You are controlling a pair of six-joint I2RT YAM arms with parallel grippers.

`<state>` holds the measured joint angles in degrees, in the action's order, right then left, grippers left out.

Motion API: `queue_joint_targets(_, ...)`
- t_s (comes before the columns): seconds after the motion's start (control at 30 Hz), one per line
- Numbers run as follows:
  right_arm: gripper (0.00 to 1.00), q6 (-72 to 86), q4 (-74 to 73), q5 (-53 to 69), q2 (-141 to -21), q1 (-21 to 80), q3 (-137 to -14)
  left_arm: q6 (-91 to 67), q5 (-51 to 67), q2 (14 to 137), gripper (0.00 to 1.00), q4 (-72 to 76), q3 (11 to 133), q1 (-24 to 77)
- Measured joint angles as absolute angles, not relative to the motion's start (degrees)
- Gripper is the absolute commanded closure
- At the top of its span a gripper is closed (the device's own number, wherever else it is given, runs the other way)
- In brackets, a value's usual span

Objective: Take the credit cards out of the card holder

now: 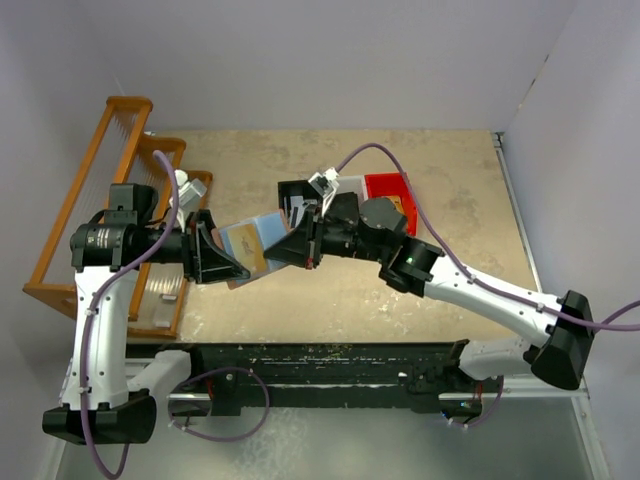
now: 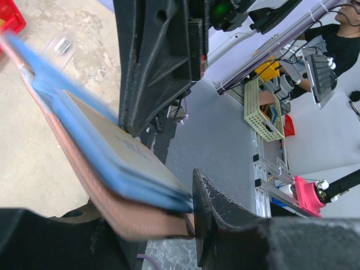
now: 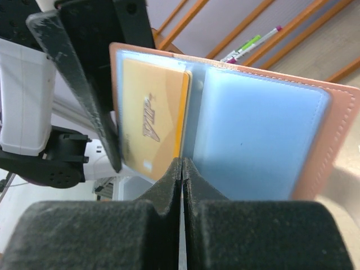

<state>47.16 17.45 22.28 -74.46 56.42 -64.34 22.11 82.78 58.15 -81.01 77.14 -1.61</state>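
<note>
Evidently the extraction step was in hand: the card holder (image 1: 255, 243) hung open in the air above the table, between the two arms. The left gripper (image 1: 232, 262) was partly open around one leaf of it, pink cover and blue lining between its fingers. The right gripper (image 3: 181, 166) had its jaws pressed together, tips at the fold just beside the inner edge of the tan-orange card (image 3: 149, 124), which sat in its pocket. Whether anything thin lay between them could not be told. The other pocket showed only blue lining, and no second card was visible. The next move probably called for parting those jaws, pinching the card's exposed edge and drawing it out while the left arm held firm. Pale walls boxed in a mottled beige tabletop (image 1: 440, 170), with a wooden rack (image 1: 128, 102) at its left edge and a red bin (image 1: 390, 188) at the back.
</note>
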Motion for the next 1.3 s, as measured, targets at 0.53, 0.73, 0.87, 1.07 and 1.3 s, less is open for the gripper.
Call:
queue_joint_targets(0.53,0.69,49.4,21.5,20.8,-69.2,56.2,-59.0,25.3,85.1,58.2,0.84,-84.1,77.1,-1.4)
queue_joint_targets(0.73,0.54,52.2,26.2,23.5,-68.9,54.3,-56.0,25.7,85.4,58.2,0.87,-85.1,77.5,-1.4)
queue_joint_targets(0.87,0.56,53.5,29.1,25.3,-68.9,54.1,-54.9,25.7,85.6,58.3,0.88,-85.8,78.0,-1.4)
queue_joint_targets(1.07,0.59,55.9,34.6,29.2,-68.9,53.9,-53.8,25.8,85.5,58.2,0.89,-86.2,78.5,-1.4)
queue_joint_targets(1.3,0.62,57.0,36.7,32.2,-68.9,54.0,-53.8,26.1,85.5,58.3,0.9,-86.3,78.8,-1.4)
